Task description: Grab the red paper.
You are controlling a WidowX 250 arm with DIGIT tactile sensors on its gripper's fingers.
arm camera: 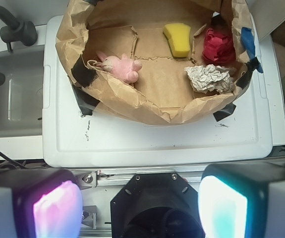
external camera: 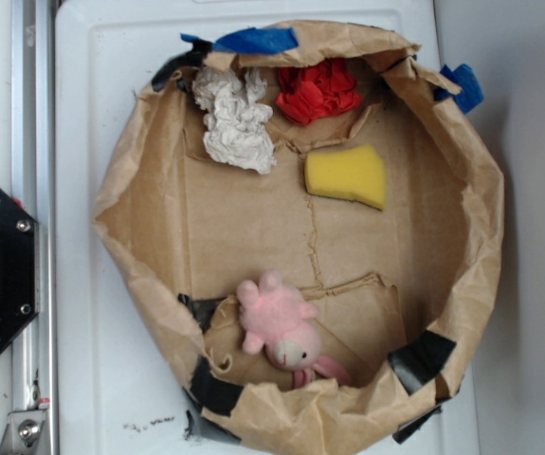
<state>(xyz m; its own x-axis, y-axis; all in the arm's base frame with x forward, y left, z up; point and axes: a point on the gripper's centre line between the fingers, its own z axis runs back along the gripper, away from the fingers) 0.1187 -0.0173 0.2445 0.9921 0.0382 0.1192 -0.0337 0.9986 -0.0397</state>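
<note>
The red paper (external camera: pixel 318 89) (arm camera: pixel 218 45) is a bright red crumpled wad lying inside the brown paper basin (external camera: pixel 149 171) (arm camera: pixel 147 111), against its wall. In the exterior view it sits at the top, right of the white paper wad (external camera: pixel 239 120) and above the yellow sponge (external camera: pixel 348 175). My gripper (arm camera: pixel 140 206) shows only in the wrist view. It is open, with its two glowing pads (arm camera: pixel 58 210) far apart, and nothing lies between them. It hovers over the robot's black base (arm camera: pixel 154 206), well short of the basin and the red paper.
A pink plush toy (external camera: pixel 281 332) (arm camera: pixel 121 68) lies at the opposite end of the basin. The basin rests on a white plastic lid (external camera: pixel 92 76) (arm camera: pixel 157 144). A grey sink (arm camera: pixel 13 94) with a dark grey tap lies to the left in the wrist view. A metal rail (external camera: pixel 30 142) borders the lid.
</note>
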